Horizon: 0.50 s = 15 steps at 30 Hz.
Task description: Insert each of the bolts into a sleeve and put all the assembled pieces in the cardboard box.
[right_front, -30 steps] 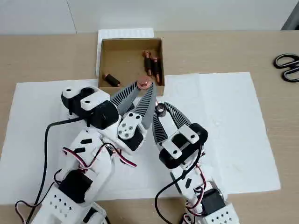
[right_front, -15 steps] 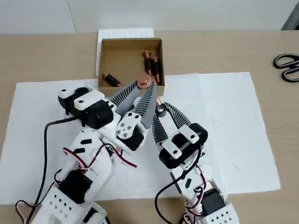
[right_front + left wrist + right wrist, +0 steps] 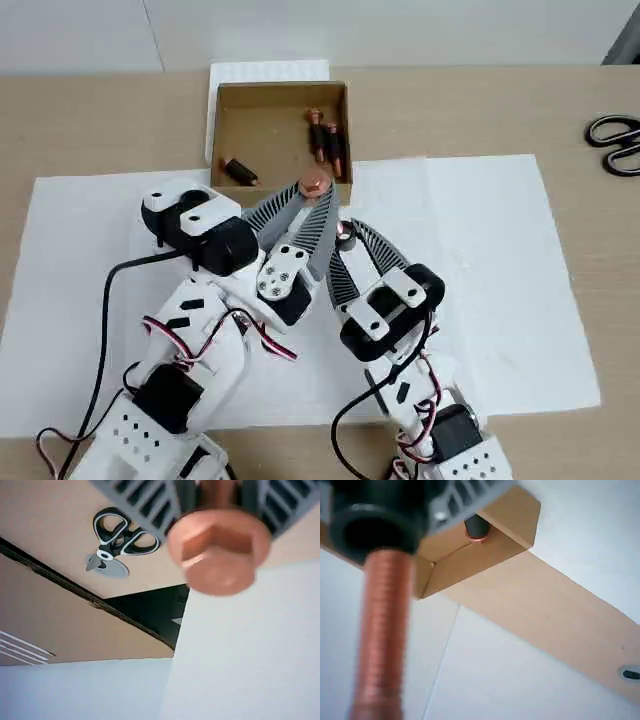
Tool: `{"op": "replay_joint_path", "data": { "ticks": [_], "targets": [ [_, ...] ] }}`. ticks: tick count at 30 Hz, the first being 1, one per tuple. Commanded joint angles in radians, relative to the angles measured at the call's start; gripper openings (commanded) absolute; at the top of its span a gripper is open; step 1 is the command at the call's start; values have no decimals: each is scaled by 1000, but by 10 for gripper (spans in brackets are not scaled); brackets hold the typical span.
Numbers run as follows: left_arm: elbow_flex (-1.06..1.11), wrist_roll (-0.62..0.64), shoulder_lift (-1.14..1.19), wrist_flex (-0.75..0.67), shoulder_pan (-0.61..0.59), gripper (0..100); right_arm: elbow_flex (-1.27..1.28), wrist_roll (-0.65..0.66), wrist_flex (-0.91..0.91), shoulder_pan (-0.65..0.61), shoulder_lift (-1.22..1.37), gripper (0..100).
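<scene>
In the high view my left gripper (image 3: pixel 313 190) is shut on a copper bolt (image 3: pixel 314 185), just in front of the cardboard box (image 3: pixel 265 120). The left wrist view has the bolt's hexagonal head (image 3: pixel 220 550) up close between the grey fingers (image 3: pixel 145 500). My right gripper (image 3: pixel 345 233) is shut on a black sleeve (image 3: pixel 345 231) right beside it. In the right wrist view the bolt's threaded shaft (image 3: pixel 382 635) runs up to the mouth of the sleeve (image 3: pixel 375 527). Assembled pieces (image 3: pixel 326 140) lie inside the box, one near its left wall (image 3: pixel 238 170).
White paper (image 3: pixel 480 260) covers the table under both arms. Scissors (image 3: pixel 615 140) lie at the far right edge, also visible in the left wrist view as scissors (image 3: pixel 120 535). A white foam sheet (image 3: pixel 265 72) sits behind the box. A corner of the box (image 3: pixel 470 555) stands close to the sleeve.
The left arm shifted right and slightly toward the right gripper, bringing the bolt head closer to the sleeve. The right arm held still.
</scene>
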Motion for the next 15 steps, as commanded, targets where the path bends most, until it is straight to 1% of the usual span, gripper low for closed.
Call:
{"op": "replay_joint_path", "data": {
  "ticks": [1,3,7,15],
  "targets": [
    [-7,-11,-15,-31,18,6,5,5,-21,-2,-12,2],
    [-7,-15,-15,-31,41,6,5,5,-19,-2,-12,2],
    [-7,-138,-5,-32,78,6,5,5,-19,-2,-12,2],
    [-13,-153,5,-51,72,6,5,5,-19,-2,-12,2]
  ]
}}
